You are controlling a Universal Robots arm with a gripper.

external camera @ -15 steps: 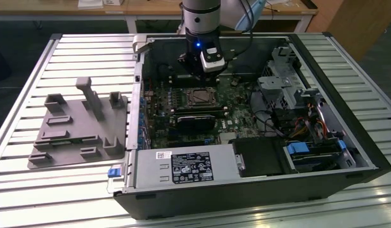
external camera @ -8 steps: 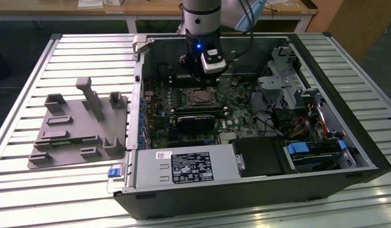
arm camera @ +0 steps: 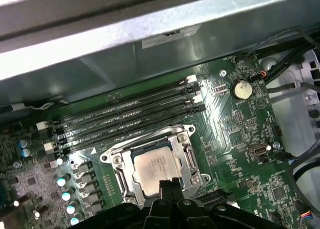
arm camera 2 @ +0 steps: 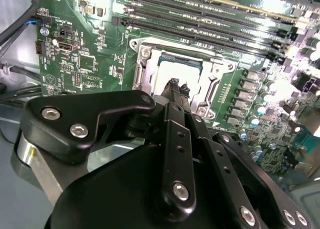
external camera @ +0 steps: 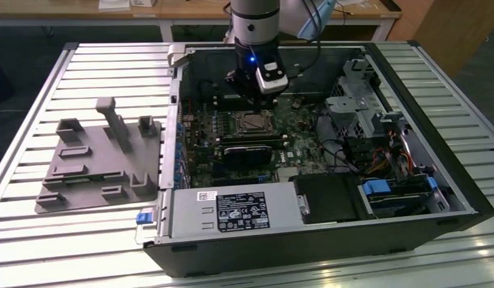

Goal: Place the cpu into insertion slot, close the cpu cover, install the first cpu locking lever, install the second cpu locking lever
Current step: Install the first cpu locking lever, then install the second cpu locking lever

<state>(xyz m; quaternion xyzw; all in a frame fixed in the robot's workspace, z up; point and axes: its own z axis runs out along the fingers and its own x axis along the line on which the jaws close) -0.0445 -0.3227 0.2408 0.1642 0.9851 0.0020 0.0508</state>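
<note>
The cpu [arm camera: 156, 168], a flat silver-beige square, lies in the insertion slot [external camera: 251, 123] on the green motherboard inside the open computer case. The cpu cover [arm camera: 189, 153], a grey metal frame, lies flat around the chip, and the chip's top shows through its window. In the second wrist view the cpu [arm camera 2: 181, 68] and the cover [arm camera 2: 216, 73] appear just beyond my fingertips. My gripper [arm camera: 170, 185] hangs directly over the near edge of the socket with its two black fingers pressed together and nothing between them. The locking levers lie down along the sides of the cover.
Long black memory slots [arm camera: 130, 115] run beside the socket, and a coin battery [arm camera: 242, 90] sits further along the board. The case wall [arm camera: 150, 49] rises close behind. A power supply [external camera: 230, 210], a drive cage [external camera: 359, 108] and cables crowd the case. A grey fixture [external camera: 98, 162] stands on the table at the exterior view's left.
</note>
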